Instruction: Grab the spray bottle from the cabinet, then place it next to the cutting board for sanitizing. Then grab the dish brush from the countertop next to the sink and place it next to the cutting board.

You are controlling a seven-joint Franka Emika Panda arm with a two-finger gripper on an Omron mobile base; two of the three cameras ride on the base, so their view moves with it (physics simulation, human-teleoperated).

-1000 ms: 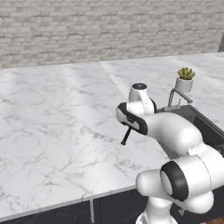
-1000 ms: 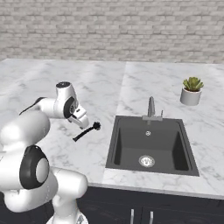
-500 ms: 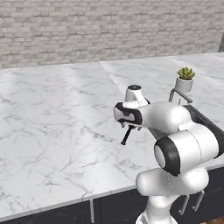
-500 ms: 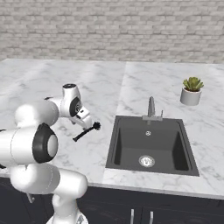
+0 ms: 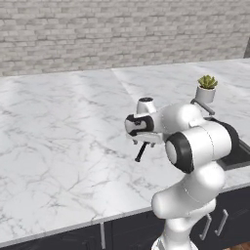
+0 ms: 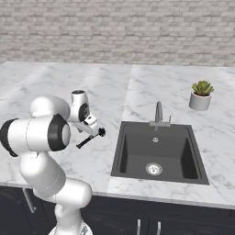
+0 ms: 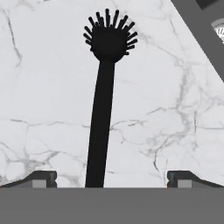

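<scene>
- A small green plant in a white pot (image 6: 201,95) stands on the countertop (image 5: 58,127) behind the sink (image 6: 156,151), well away from the brush.
- A grey tap (image 6: 159,114) stands at the back edge of the sink.
- A grey brick wall (image 5: 122,29) runs along the back of the countertop.
- Dark drawers with short silver handles (image 5: 215,224) sit under the countertop.
- The marble around the brush is bare, and no other thing lies between the gripper (image 7: 111,178) and the brush.
- Since a second ago, the arm has swung its big white elbow forward and higher, and the hand has come lower over the brush. The brush, the plant and the sink lie where they did.
- The dish brush (image 7: 103,100) lies flat on the countertop, just left of the sink, right under the hand.
- In the hand view its long handle runs from between the two fingertips (image 7: 43,178) up to the round bristle head at the top. It sits closer to one fingertip than the other.
- In the right base view the brush (image 6: 91,138) has its bristle head toward the sink and its handle pointing away and toward the front edge.
- The jaws are wide open and hold nothing, with one fingertip on each side of the handle.
</scene>
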